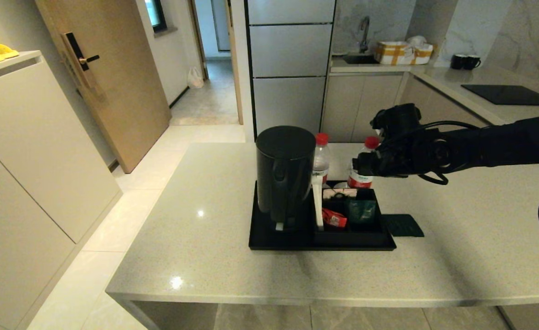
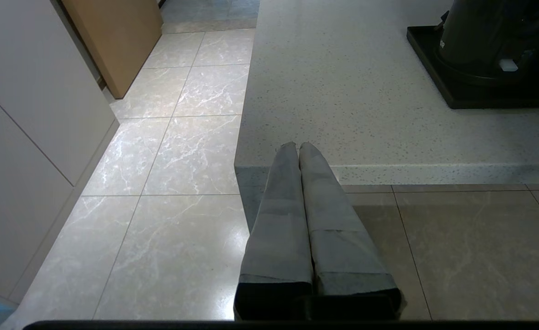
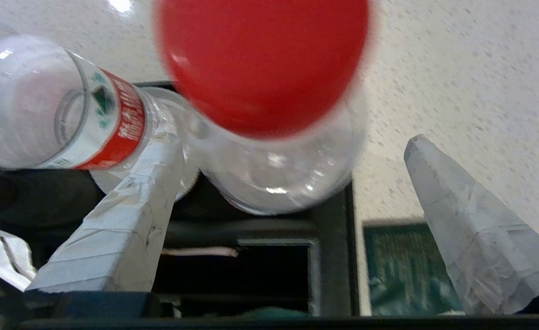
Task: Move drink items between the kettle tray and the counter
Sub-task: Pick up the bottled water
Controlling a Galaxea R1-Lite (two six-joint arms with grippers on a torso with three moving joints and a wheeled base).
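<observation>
I had the right gripper point(image 3: 292, 142) up over the back of the kettle tray point(image 1: 269, 240), its taped, wedge-shaped fingers point(image 3: 439, 183) spread wide on either side of the nearer water bottle point(image 1: 361, 176), whose round red cap point(image 3: 262, 64) sat between them; the jaws were released, not yet pressing the clear ribbed plastic. The second bottle point(image 1: 321, 158) stood just beside it, next to the tall matte black kettle point(image 1: 284, 176) on the tray's left half. The raised black box point(image 1: 349, 220) held a red sachet point(image 1: 334, 218) and a green one point(image 1: 362, 210) in its compartments, and a flat dark green sachet point(image 1: 402, 225) lay on the counter point(image 1: 205, 256) touching the tray's right edge. The glossy speckled stone stretched wide around the tray, with open surface to the right and toward the thick front edge. The left gripper point(image 2: 298, 149) hung parked off the counter's near corner, grey fingers point(image 2: 283, 206) clenched together on nothing.
</observation>
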